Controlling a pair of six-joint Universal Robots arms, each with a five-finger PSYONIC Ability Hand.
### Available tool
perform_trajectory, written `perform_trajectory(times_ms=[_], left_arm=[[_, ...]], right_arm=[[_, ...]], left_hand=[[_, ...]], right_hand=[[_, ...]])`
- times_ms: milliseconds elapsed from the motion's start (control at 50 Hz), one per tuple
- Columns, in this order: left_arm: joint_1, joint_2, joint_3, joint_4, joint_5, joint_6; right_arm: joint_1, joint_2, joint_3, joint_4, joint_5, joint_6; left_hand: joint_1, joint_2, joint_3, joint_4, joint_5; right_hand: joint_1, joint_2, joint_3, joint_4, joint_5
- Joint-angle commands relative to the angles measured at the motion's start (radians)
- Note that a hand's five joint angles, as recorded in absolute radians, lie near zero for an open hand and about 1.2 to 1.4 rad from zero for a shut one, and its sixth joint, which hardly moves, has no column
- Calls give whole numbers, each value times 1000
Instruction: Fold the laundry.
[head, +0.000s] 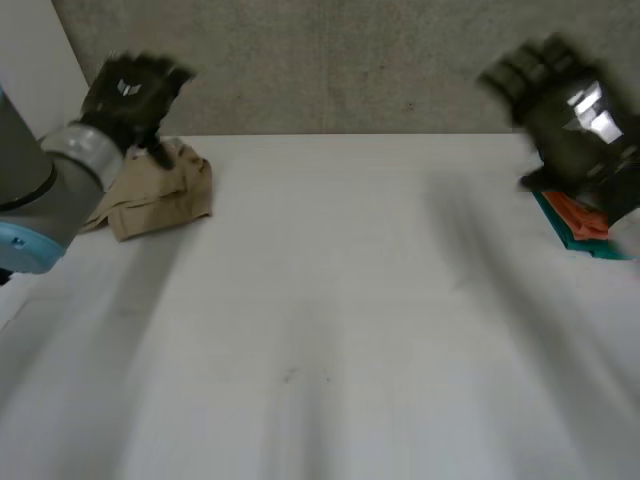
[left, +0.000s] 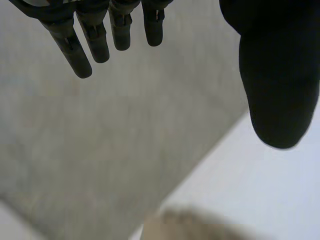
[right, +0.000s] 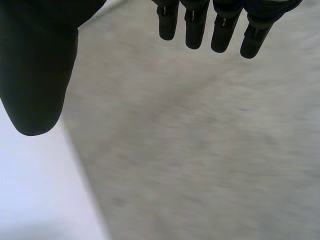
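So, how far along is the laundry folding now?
Looks partly done: orange and teal cloths lie stacked on the table, far right. In hand: nothing; the left hand and right hand are open. Left: the tan cloth by the left hand looks only loosely folded.

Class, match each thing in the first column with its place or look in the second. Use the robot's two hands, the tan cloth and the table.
Column one:
1. left hand
2. right hand
3. tan cloth
4. table

Column two:
A. white
B. over the orange and teal cloth
C. bunched, near the table's far edge
D. over the tan cloth

Pairs: 1-D, 2-B, 3-C, 4-A.
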Motion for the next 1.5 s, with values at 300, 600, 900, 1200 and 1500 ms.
perform_trajectory(times_ms=[300, 600, 900, 1200, 1500], left_arm=[[215, -621, 348, 228, 106, 267], [214, -687, 397, 279, 124, 268], [1, -198, -27, 434, 75, 77], [-556, -141, -92, 205, -133, -215], [-609, 11, -127, 188, -195, -216]], right_arm=[[81, 171, 101, 411, 183, -274], [73, 171, 113, 411, 184, -268], [73, 156, 104, 409, 209, -263], [73, 92, 87, 415, 336, -203], [47, -2, 65, 448, 379, -48]], left_hand=[[126, 128, 110, 98, 79], [1219, 1221, 1203, 1190, 1172], [1221, 1223, 1205, 1192, 1174], [1221, 1223, 1205, 1192, 1174], [47, 49, 31, 18, 0]], right_hand=[[-57, -40, -33, -35, -47], [-57, -40, -33, -35, -47], [-57, -40, -33, -35, -47], [-57, -40, -33, -35, -47], [-57, -40, -33, -35, -47]])
